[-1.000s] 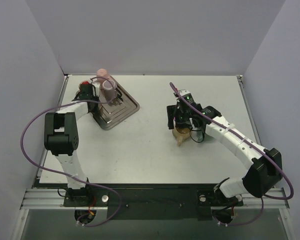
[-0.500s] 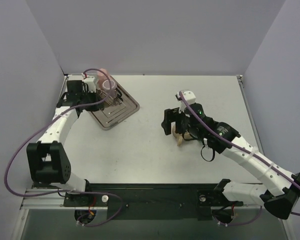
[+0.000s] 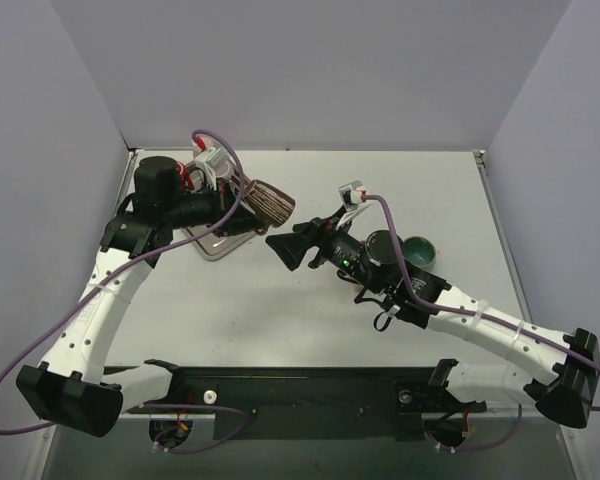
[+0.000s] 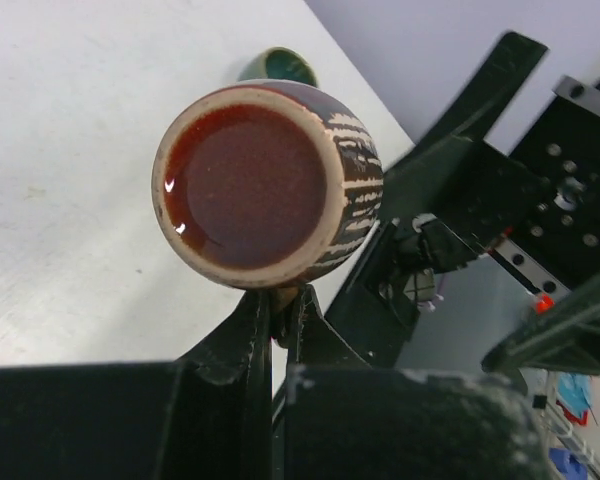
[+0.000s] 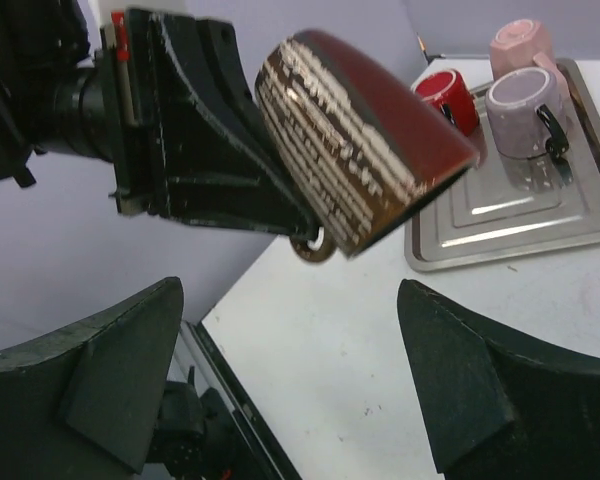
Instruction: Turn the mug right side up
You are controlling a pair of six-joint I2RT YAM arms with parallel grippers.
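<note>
left gripper [image 4: 278,305] is pinching shut on the handle of the brown striped mug [image 3: 269,203], holding it tilted on its side in the air just past the tray's [image 3: 212,254] right edge. right gripper [image 3: 283,250] is hanging spread wide and empty, right of the tray, near the mug. green mug [image 3: 417,248] is sitting farther right.

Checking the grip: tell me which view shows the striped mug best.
Right wrist: the mug shows side-on and tilted, its handle at the left gripper. The left wrist shows mostly its round end; the top view shows it small.
</note>
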